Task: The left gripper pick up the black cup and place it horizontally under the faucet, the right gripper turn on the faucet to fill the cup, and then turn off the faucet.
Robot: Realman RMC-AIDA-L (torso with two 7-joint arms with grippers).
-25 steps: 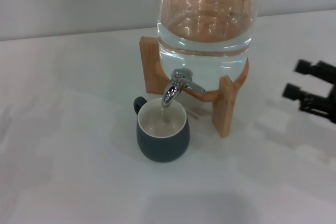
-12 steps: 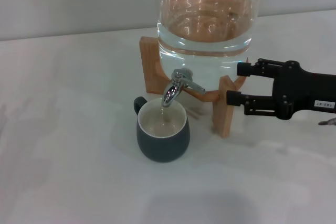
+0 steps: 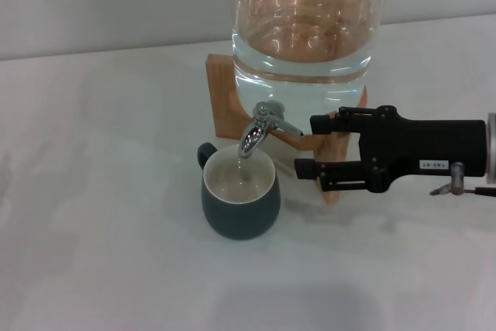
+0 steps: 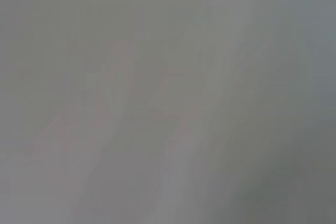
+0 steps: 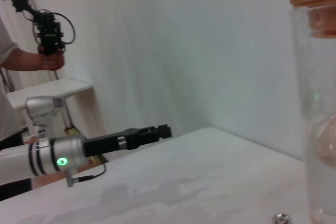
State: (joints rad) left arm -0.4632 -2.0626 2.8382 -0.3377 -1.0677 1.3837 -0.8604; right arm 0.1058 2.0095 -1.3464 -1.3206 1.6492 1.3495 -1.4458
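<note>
Beside the faucet (image 3: 266, 124), to the right of the black cup (image 3: 240, 198), the right hand (image 3: 304, 146) hovers open, empty, before a wooden stand (image 3: 223, 102)

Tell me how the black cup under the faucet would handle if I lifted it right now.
The black cup looks like glazed ceramic: probably rigid, breakable if knocked and somewhat slick. Liquid shows inside it below the faucet, so it is likely heavier than empty and may slosh if tilted. Its squat, wide body suggests it will not tip easily. The right tool is open beside the faucet.
</note>
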